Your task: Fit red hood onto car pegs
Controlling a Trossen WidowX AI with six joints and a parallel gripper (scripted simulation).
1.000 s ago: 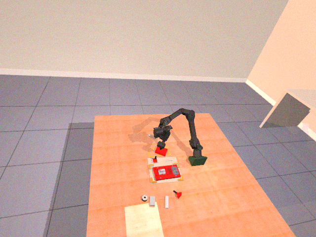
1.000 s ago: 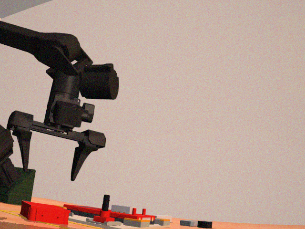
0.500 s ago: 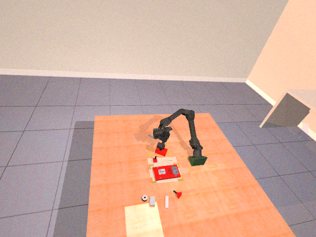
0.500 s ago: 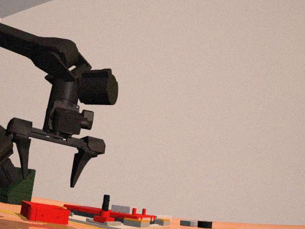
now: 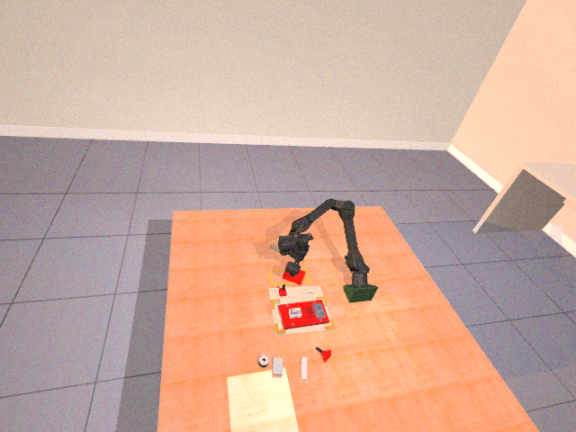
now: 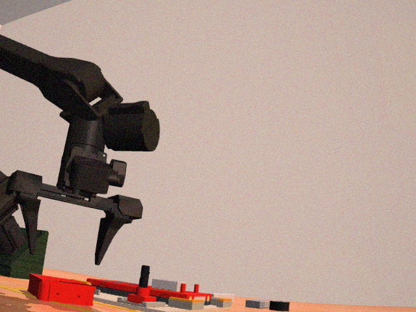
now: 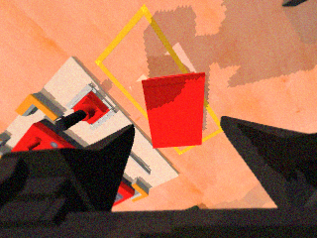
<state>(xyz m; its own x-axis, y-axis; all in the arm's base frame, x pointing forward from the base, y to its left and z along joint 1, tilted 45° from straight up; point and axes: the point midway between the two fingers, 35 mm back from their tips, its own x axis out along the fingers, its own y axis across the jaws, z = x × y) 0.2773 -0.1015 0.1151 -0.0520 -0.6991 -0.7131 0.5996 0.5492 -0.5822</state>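
The red hood (image 5: 297,278) (image 6: 67,291) (image 7: 174,111) lies on the table, roof up, partly over a yellow outline (image 5: 270,277) (image 7: 119,85). My gripper (image 6: 64,259) (image 7: 175,124) is wide open and empty, pointing down above the hood. In the wrist view the hood shows between the fingers, turned slightly from their line. The red chassis (image 5: 304,320) (image 6: 114,283) sits in the jig (image 5: 297,290) (image 7: 160,166), beside the hood. The pale engine block (image 5: 294,312) (image 6: 166,285) is on its deck. Two red pegs (image 6: 182,287) stand out clearly in the exterior view. The hood's corner holes are hidden.
A small red part with an upright black stick (image 5: 283,292) (image 6: 143,297) (image 7: 91,110) stands on the jig board near the hood. Past the chassis lie another red part (image 5: 326,355), a wheel (image 5: 264,358), a grey block (image 5: 277,366), a white block (image 5: 303,368) and a pale sheet (image 5: 260,400).
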